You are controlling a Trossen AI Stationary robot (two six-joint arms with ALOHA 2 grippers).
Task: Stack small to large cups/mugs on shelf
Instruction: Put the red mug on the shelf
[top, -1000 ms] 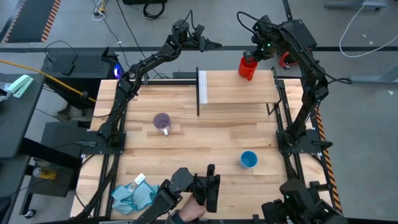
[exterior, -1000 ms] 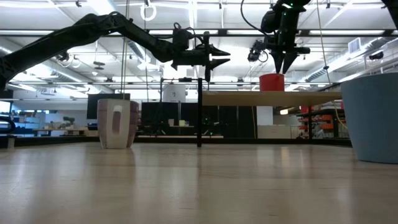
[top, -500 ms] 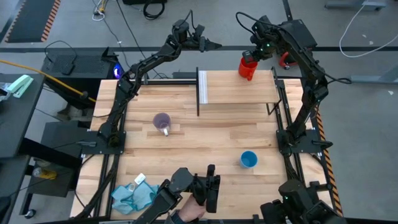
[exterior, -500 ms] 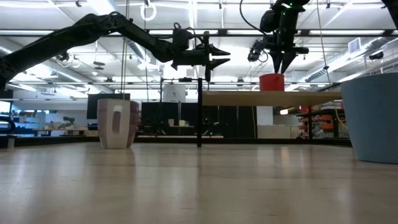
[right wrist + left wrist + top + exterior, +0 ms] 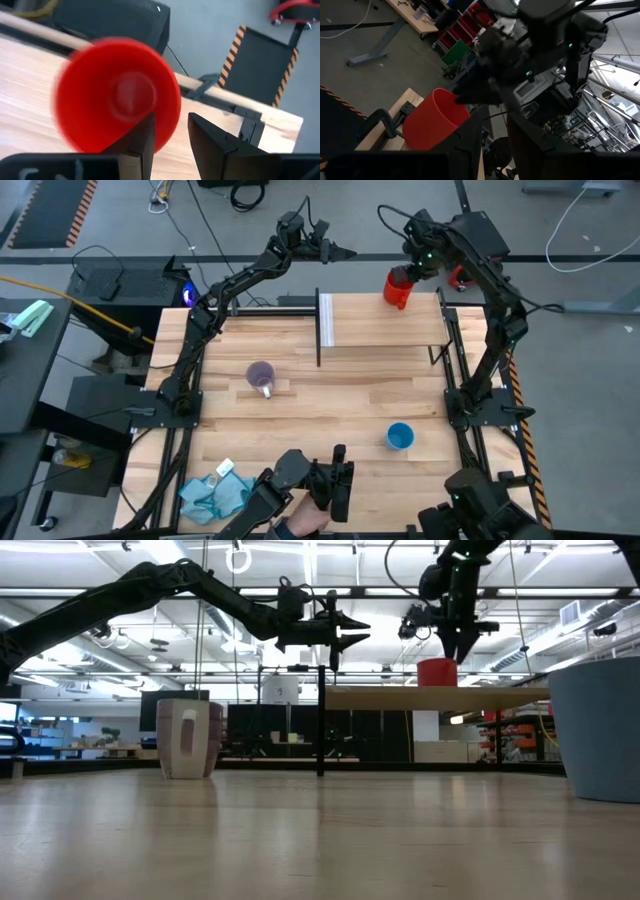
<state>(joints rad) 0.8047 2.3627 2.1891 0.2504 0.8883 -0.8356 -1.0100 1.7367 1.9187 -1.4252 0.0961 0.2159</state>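
The red mug (image 5: 397,290) stands upright on the far right corner of the shelf (image 5: 385,325), and also shows in the low view (image 5: 437,672). My right gripper (image 5: 405,268) hovers just above its rim, open, one finger over the mug's inside (image 5: 120,95) and one outside; it touches nothing. My left gripper (image 5: 348,252) waits high beyond the table's far edge, open, pointing at the red mug (image 5: 432,125). The translucent purple-grey mug (image 5: 261,376) stands on the tabletop left of centre. The light-blue cup (image 5: 400,437) stands near the right front.
The shelf's white panel (image 5: 325,320) stands at its left end, dark posts (image 5: 445,330) at its right. A blue cloth (image 5: 215,495) lies at the near left corner. A dark device (image 5: 325,480) sits at the near edge with a person's hand beneath it.
My right gripper has stayed almost still at the red mug's rim. The mug has stayed upright on the shelf.
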